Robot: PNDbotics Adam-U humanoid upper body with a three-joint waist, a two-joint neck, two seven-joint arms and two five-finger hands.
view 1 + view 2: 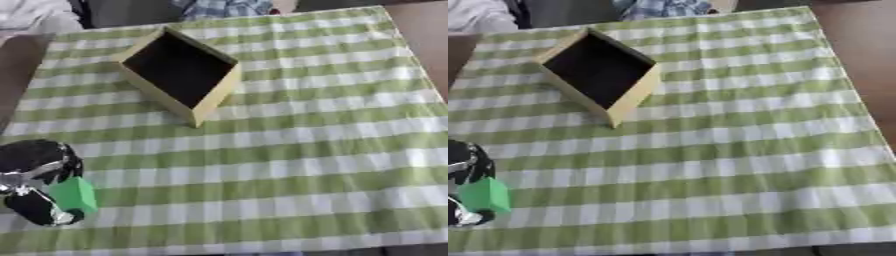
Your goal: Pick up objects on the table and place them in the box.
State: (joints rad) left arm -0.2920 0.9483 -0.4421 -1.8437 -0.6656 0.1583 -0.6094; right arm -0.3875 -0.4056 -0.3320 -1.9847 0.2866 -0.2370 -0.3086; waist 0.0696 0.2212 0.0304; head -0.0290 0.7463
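Observation:
A green block [73, 194] sits in my left hand [35, 175] at the lower left, over the near-left part of the table; the black and silver fingers curl round it. Farther back, left of centre, stands the wooden box [217, 96] with a dark inside, turned cornerwise, and I see nothing inside it. The box is well apart from the hand. My right hand shows in neither view.
A green-and-white checked cloth [297, 150] covers the table. Brown tabletop [868, 60] shows past the cloth's right edge. Cloth-covered shapes lie beyond the far edge.

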